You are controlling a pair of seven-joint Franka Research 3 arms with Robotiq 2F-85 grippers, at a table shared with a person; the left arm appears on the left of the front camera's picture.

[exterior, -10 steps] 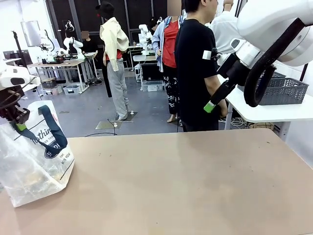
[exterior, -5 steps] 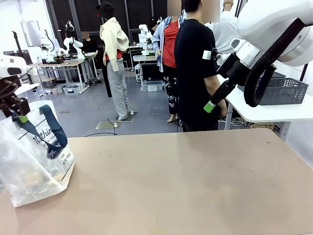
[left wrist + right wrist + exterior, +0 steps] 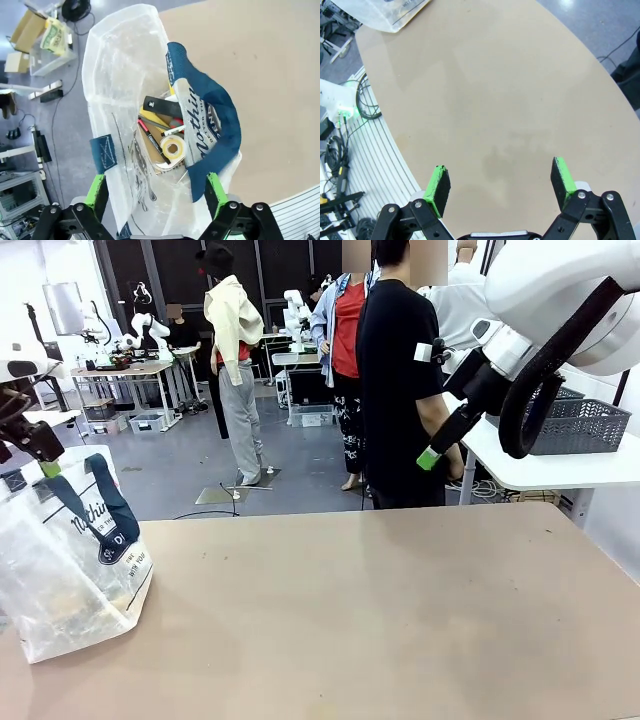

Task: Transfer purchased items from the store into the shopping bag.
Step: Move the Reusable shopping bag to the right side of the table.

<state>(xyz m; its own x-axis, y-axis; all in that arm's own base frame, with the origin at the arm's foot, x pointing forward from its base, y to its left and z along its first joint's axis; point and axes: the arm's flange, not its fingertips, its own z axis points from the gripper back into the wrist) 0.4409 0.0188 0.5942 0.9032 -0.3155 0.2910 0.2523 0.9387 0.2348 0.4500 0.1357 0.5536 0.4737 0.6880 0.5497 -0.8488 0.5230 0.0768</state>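
Hovering above the shopping bag [image 3: 150, 100] at the table's [image 3: 400, 620] left edge, the left gripper [image 3: 156, 192] has its jaws spread wide and holds nothing. The purchased items [image 3: 162, 137] lie inside the bag. The right gripper [image 3: 500, 186] is likewise open and empty over bare tabletop. Judgement: lift straight up, keeping both pads clear of the navy handle [image 3: 210, 125], so the bag is not dragged over.
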